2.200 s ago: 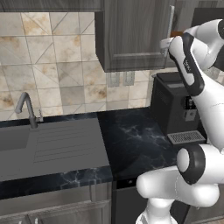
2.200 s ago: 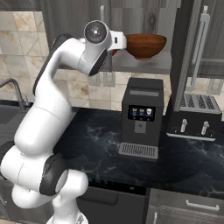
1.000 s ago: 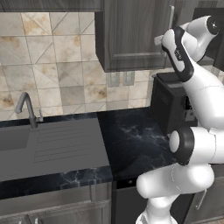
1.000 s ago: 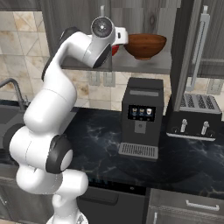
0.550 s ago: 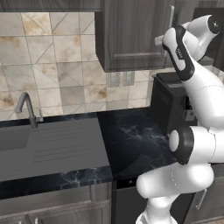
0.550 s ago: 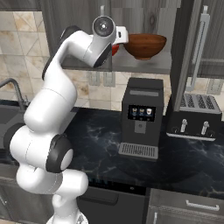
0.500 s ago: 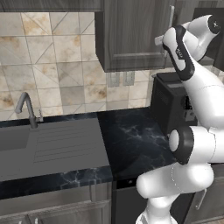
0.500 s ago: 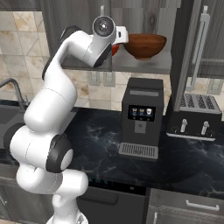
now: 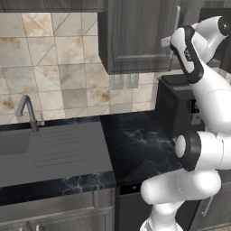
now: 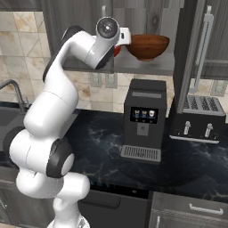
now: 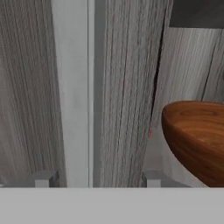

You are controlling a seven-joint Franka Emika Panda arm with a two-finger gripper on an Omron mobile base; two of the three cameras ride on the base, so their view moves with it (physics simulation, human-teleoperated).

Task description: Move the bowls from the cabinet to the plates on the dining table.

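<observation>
the arm is reaching high, its gripper (image 10: 127, 39) sitting at the open front of the wall cabinet (image 10: 151, 13), level with the shelf where the bowls stand. the brown wooden bowl (image 10: 148, 46) is resting upright near the shelf's front edge, just beside the gripper, and the red bowl (image 10: 117, 50) is peeking out as a small red patch behind the wrist, mostly hidden by it. in the hand view the wooden bowl (image 11: 197, 140) is lying off to one side, apart from the two finger tips (image 11: 43, 178), which are standing well apart with the cabinet door's bar handle between them; the space ahead of them is showing wood grain. so the gripper is holding nothing, its jaws fairly wide, and whether it is lined up on the red bowl's rim is hidden.

room is tight: the cabinet door (image 9: 140, 36) is hanging on one side, the wooden bowl close on the other, and the coffee machine (image 10: 144, 120) is standing right under the shelf on the black bench (image 10: 133, 156), with the toaster (image 10: 198, 118) beside it. any withdrawal probably wants to come straight out toward the robot before dropping, to clear the shelf lip and machine top.
</observation>
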